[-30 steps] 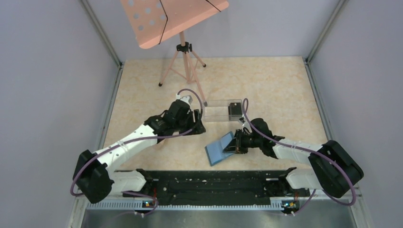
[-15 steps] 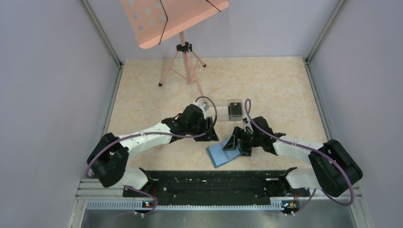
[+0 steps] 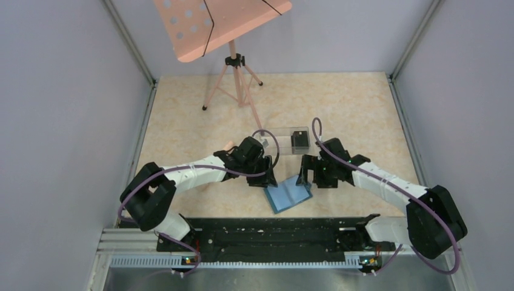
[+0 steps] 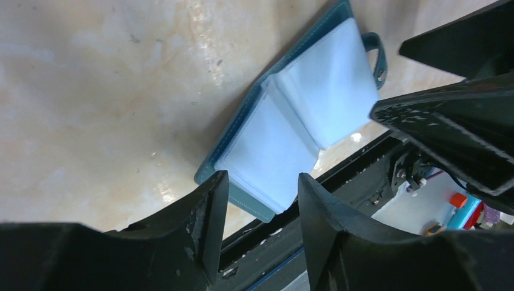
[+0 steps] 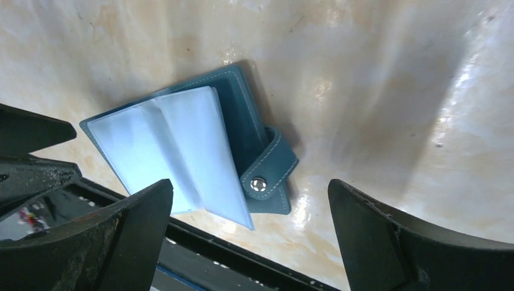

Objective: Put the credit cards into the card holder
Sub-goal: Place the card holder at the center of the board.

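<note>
The teal card holder point(image 3: 290, 195) lay open, pockets up, on the worktop point(image 3: 357, 109) between the two arms. The left hand point(image 3: 265, 177) hovered at its left edge, fingers parted and empty. The right hand point(image 3: 311, 174) was spread wide over the snap tab point(image 5: 270, 167), gripping nothing. The credit cards point(image 3: 299, 140) sat in the clear box point(image 3: 274, 138) just behind. Opening looked done. Next, probably, one hand would steady the holder while the other fetched a card.

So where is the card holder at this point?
In the top view the card holder lies open on the table, just right of centre, between the left hand and the right hand, on the near side of the clear box.
</note>
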Robot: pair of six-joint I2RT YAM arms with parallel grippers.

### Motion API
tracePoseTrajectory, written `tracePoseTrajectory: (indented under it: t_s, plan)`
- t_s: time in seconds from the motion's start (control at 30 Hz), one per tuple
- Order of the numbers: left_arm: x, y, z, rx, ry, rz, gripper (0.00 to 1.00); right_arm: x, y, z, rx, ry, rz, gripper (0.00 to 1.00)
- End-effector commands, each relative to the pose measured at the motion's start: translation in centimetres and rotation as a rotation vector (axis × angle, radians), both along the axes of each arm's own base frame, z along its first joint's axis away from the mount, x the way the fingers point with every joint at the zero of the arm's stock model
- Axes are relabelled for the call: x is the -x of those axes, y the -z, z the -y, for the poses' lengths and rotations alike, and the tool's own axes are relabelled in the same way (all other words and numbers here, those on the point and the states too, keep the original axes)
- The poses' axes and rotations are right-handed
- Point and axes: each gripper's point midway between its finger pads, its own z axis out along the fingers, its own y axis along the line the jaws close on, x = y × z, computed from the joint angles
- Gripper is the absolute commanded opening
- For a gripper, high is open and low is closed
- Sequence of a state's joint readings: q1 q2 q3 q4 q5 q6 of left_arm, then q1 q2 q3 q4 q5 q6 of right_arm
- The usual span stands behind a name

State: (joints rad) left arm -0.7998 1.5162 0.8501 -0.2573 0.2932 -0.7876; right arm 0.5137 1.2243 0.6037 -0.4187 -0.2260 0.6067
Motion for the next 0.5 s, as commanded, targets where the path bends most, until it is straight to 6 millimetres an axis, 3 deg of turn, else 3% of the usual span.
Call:
tracePoseTrajectory:
  t_s: [0.0, 0.1, 0.3, 0.47]
  plan:
    - [0.0, 0.4, -1.1, -0.079, -0.022, -0.007, 0.52, -1.8, -2.1, 1.7, 0.128, -0.101, 0.117, 0.98]
    - [0.4, 0.5, -1.5, -0.08, -0.019, -0.01, 0.52, -2.2, -3.0, 0.4, 0.103, -0.185, 0.147, 0.9]
    - [1.1, 2.0, -2.0, -0.115, -0.01, -0.051, 0.5, -1.8, -3.6, -4.8, 0.011, -0.36, 0.158, 0.62]
    - [1.2, 2.2, -3.0, -0.161, -0.016, -0.045, 0.48, -2.7, -2.2, -7.0, 0.037, -0.402, 0.151, 0.55]
